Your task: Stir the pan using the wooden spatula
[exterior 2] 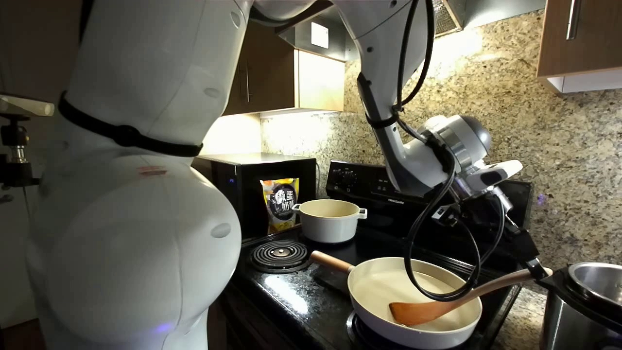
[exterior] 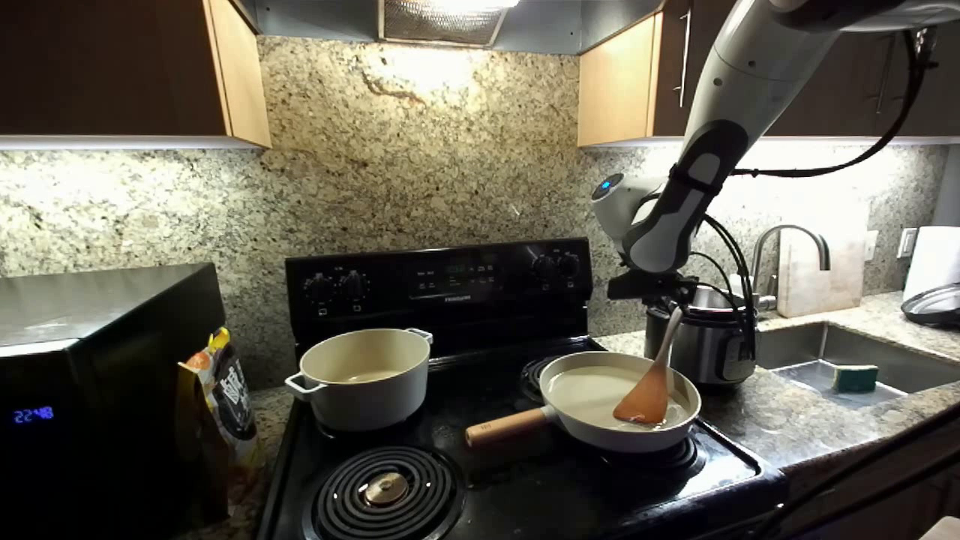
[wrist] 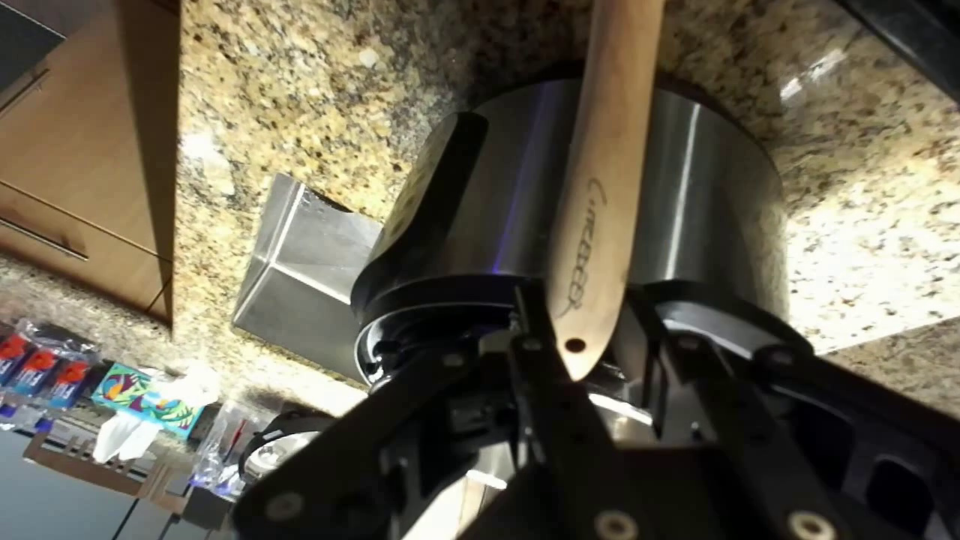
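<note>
Speckled stone wall rises behind the pan, and your black stove is under it. Inside the pan, the wooden spatula leans with blade down, and your gripper pinches its handle near the end. On the pan's handle side stands a two-handled pot; opposite, a steel cooker.

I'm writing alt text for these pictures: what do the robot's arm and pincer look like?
The arm is white and rounded, with grey oval patches, a small reddish mark, black straps and looping black cables. Toward the wrist, a small blue light glows on a dark round cap. The pincer is black and angular, dotted with round metallic-looking fasteners.
</note>
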Available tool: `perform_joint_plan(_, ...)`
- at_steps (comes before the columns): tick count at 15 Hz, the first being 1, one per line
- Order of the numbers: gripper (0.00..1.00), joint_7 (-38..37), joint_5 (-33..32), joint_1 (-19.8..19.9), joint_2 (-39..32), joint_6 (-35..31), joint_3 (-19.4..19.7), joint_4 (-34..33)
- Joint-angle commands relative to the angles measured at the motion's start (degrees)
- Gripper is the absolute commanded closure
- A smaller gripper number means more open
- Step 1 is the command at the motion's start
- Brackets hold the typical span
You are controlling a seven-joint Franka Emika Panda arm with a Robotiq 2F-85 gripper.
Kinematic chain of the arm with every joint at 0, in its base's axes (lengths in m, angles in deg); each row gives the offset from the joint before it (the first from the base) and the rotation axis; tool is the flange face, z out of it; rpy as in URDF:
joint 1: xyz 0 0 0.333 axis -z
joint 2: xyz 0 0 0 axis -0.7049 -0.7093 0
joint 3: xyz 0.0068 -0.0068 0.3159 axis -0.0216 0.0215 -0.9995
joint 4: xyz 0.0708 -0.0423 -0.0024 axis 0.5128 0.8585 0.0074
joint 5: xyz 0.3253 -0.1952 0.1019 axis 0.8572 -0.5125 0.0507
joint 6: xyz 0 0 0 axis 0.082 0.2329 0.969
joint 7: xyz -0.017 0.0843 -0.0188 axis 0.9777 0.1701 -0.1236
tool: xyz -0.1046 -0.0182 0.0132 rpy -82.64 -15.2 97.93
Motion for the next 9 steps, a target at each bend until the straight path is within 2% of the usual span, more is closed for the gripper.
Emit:
perform_joint_plan(1,0.93,0.08,0.42,1.30,1.43,-0.45,0.62,0.53)
perform_joint_plan(9,0.93,1.65,2.34,1.64,-0.18,1.35,0.35,-5.05)
